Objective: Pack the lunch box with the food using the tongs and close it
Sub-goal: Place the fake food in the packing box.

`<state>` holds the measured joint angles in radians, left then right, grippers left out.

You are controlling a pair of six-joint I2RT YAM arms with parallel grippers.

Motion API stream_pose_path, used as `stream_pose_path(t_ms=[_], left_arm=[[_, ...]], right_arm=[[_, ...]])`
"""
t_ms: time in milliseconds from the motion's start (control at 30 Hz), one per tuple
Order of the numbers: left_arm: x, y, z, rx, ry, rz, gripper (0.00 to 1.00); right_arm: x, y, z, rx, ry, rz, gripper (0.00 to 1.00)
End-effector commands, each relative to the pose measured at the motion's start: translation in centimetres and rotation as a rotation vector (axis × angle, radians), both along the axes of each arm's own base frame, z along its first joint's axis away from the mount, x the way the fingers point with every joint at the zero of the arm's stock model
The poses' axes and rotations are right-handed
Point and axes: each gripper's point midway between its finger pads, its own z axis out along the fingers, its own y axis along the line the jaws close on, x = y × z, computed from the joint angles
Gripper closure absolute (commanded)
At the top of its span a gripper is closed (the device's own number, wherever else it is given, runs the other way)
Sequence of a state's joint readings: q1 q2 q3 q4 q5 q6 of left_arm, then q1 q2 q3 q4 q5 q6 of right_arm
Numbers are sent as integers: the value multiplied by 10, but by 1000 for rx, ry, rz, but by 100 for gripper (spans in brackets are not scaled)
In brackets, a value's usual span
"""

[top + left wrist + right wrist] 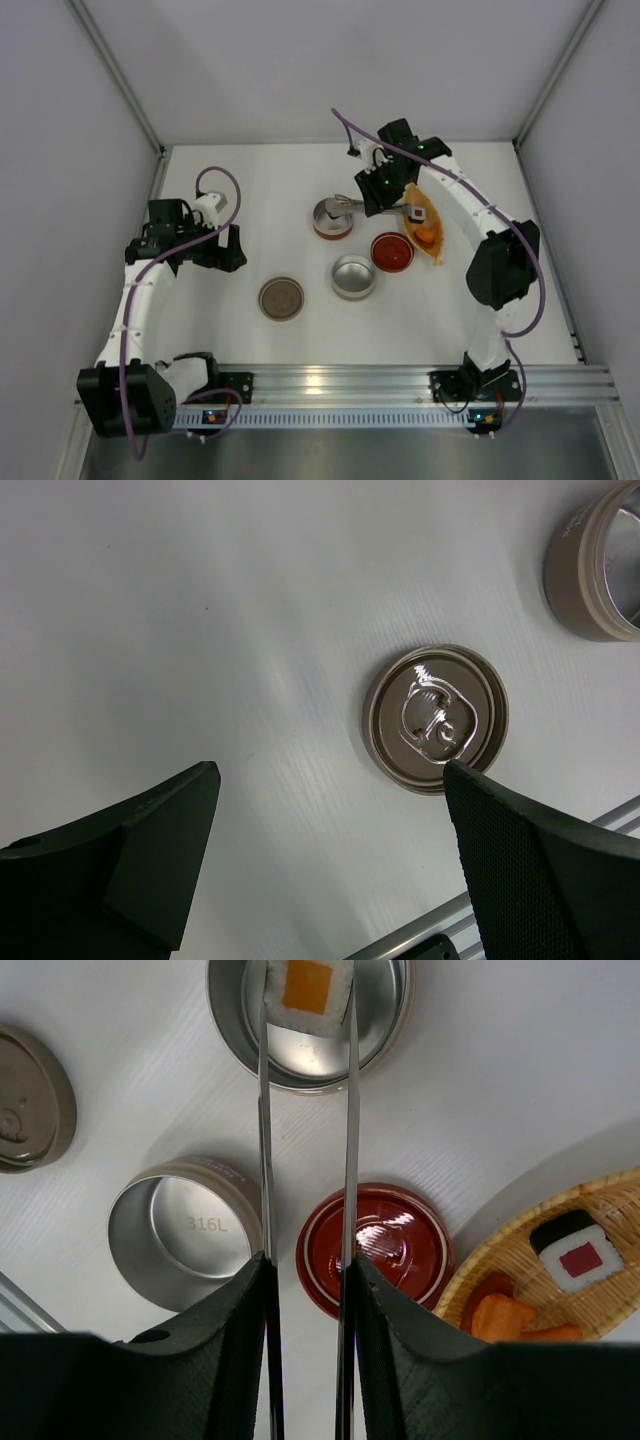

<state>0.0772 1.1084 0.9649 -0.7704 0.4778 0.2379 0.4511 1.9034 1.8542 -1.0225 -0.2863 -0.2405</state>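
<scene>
A white table point(250, 190) walled in pale grey carries everything in the top view. Toward its far edge the far tin point(333, 222), round and steel, lies under the tips of the tongs point(342, 207), which the right gripper point(368, 195) holds. Nearer the middle sit an empty tin point(354, 277), a red lid point(392, 252) and a flat lid point(281, 298). An orange boat-shaped tray point(436, 252) lies toward the right edge, and the left gripper point(228, 248) hangs near the left edge. From the left wrist, its black fingers point(130, 860) are spread wide around nothing, above the dull metal lid point(435, 718) with its ring pull. From the right wrist, black fingers point(215, 1350) squeeze the slim silver tongs point(263, 1140), whose tips pinch a white piece with an orange top point(305, 988) over the far tin point(310, 1045); whether it touches the tin's floor I cannot tell. The woven tray point(615, 1215) holds a white block with a dark band and red top point(578, 1253) and orange chunks point(500, 1317).
</scene>
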Motion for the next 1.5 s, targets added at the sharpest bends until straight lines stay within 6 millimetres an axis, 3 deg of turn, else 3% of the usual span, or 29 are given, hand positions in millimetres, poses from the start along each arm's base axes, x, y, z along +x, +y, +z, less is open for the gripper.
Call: stream_pose_path(t_ms=[0, 433, 767, 1100, 1300, 1467], left_arm=[[5, 1, 13, 8, -53, -10, 2], [6, -1, 12, -4, -45, -10, 2], [6, 0, 12, 1, -47, -13, 2], [7, 0, 10, -1, -42, -13, 2], [7, -1, 9, -7, -40, -14, 2], [7, -2, 8, -10, -39, -15, 2]], right_arm=[[-1, 9, 15, 3, -25, 39, 82], [-8, 5, 4, -41, 26, 62, 74], [0, 6, -2, -56, 26, 51, 73], [0, 6, -6, -68, 37, 55, 65], [-2, 9, 1, -62, 31, 61, 51], [-4, 13, 13, -48, 10, 67, 50]])
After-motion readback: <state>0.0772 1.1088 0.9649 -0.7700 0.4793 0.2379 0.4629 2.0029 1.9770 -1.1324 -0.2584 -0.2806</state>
